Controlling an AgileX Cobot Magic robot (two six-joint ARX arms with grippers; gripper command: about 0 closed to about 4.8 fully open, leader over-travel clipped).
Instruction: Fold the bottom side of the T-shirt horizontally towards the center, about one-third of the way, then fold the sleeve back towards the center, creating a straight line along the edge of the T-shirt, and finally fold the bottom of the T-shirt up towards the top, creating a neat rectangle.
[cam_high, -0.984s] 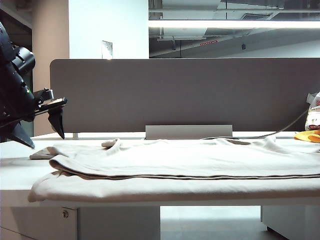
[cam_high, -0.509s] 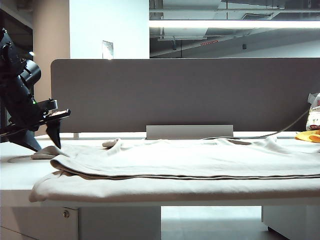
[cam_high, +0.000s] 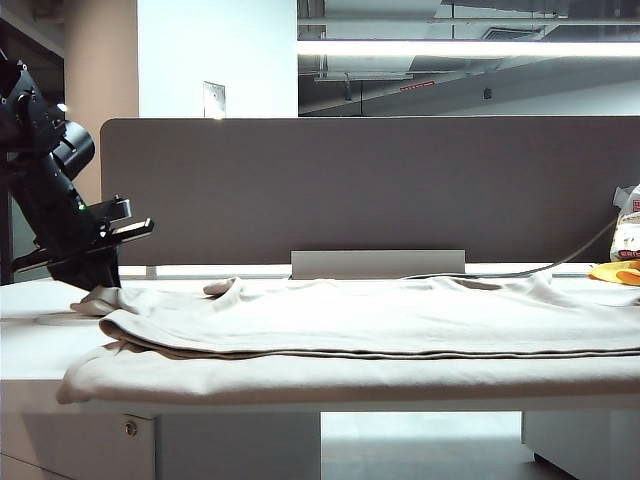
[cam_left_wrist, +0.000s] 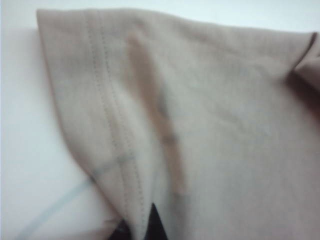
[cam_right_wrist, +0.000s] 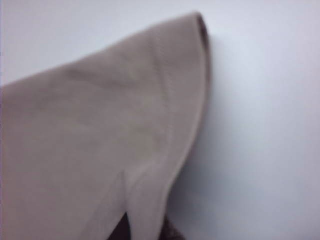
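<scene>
— Where's the T-shirt (cam_high: 380, 320)?
— Spread across the white surface (cam_high: 30, 350).
— The hands?
— Left hand (cam_high: 98, 292), at nine o'clock, pinches a sleeve hem; right hand (cam_right_wrist: 145, 232), unseen outside, pinches another stitched hem.

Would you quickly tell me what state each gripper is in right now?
Left gripper: shut on the T-shirt, at a stitched sleeve edge at the shirt's left end.
Right gripper: shut on the T-shirt, pinching a stitched edge; outside the exterior view.
</scene>
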